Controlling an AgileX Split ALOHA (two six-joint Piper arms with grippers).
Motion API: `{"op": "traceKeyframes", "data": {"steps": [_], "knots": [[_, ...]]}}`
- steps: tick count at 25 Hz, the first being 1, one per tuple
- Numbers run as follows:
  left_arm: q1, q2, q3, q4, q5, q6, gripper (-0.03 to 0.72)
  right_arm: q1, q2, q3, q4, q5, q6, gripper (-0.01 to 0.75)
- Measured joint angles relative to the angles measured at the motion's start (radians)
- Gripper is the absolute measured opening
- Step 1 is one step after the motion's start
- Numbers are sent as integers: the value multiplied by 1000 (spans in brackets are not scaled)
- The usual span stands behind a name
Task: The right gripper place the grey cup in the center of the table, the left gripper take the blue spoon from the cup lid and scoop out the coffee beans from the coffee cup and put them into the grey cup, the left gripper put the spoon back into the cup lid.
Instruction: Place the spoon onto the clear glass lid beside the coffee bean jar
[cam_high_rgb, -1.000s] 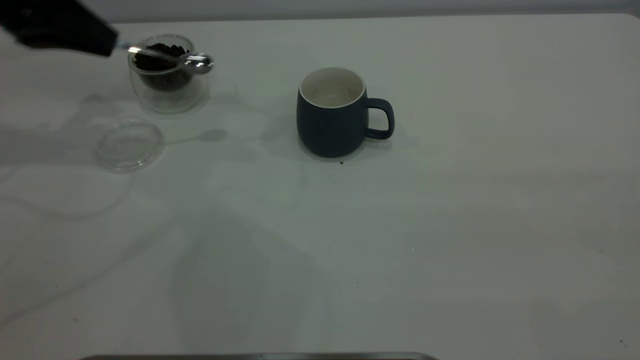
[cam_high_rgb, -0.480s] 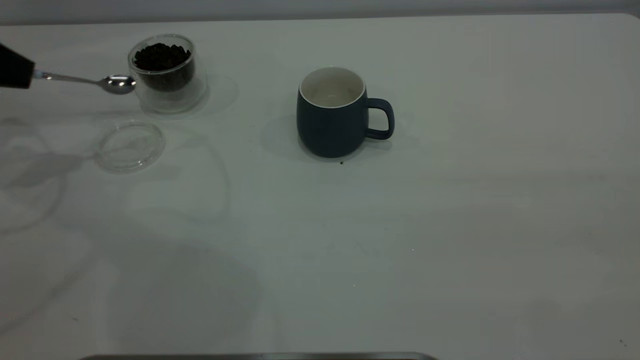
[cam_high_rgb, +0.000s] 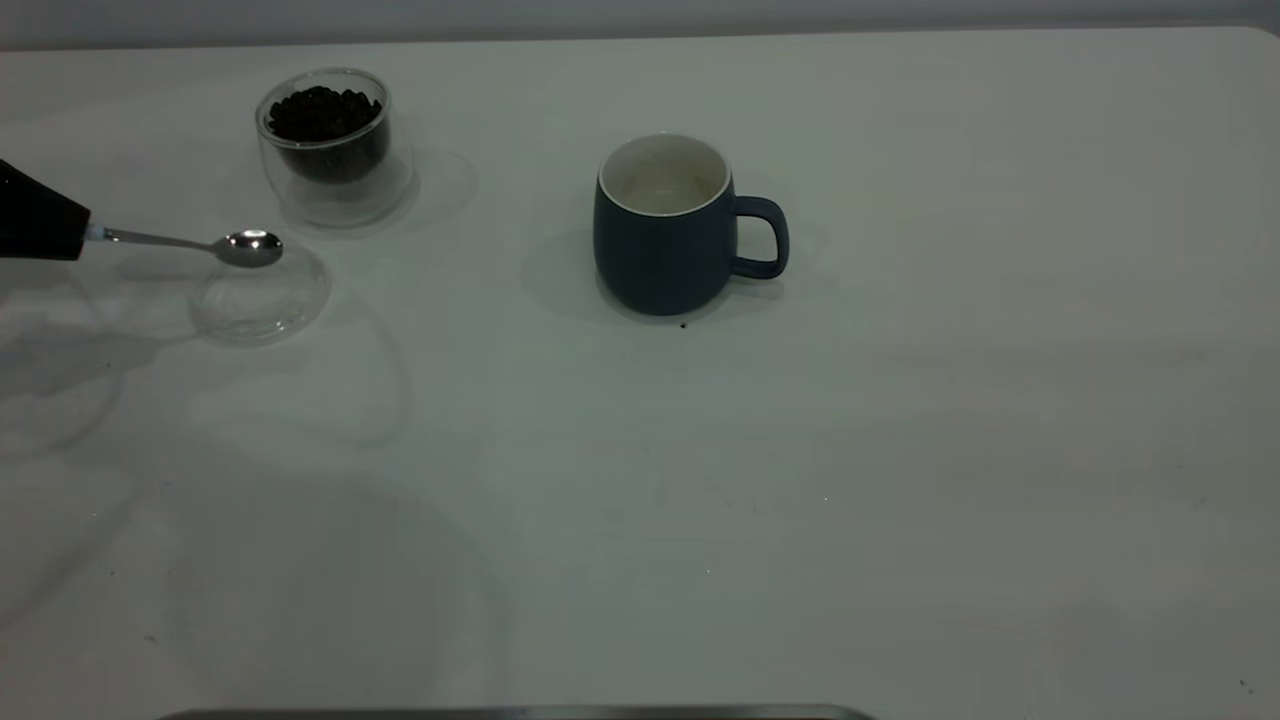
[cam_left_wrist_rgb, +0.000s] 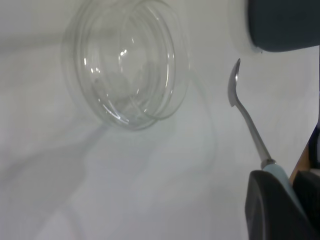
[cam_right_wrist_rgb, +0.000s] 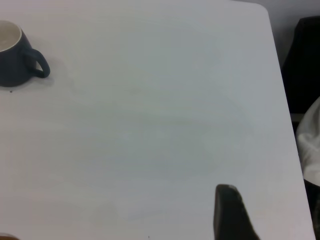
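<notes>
My black left gripper (cam_high_rgb: 40, 222) is clamped on the pale-blue handle of the small shiny metal spoon (cam_high_rgb: 215, 244), whose empty bowl sticks out past the tip over the flat clear round cup lid (cam_high_rgb: 260, 297) (contact unclear). Beyond it stands the clear glass cup (cam_high_rgb: 325, 150) heaped with dark coffee beans (cam_high_rgb: 322, 108). Farther off, mid-table, sits the blue-grey ceramic mug (cam_high_rgb: 665, 228). Right gripper (cam_right_wrist_rgb: 231, 212): part open and empty above the table; whether it is moving I cannot tell.

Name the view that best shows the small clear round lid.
Left wrist view: the small clear round lid fills much of it, rim sharp. The exterior view shows it faint and small by the spoon bowl. The right wrist view misses it.
</notes>
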Motion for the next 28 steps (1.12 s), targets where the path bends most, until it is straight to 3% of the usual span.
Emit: {"op": "traceKeyframes", "data": {"steps": [13,28], "knots": [[10,0,0,50,-103,-99,119,0,0,0,0,0,0,363],[-6,53,0,-36,-125,-92,119,0,0,0,0,1,0,363]]}}
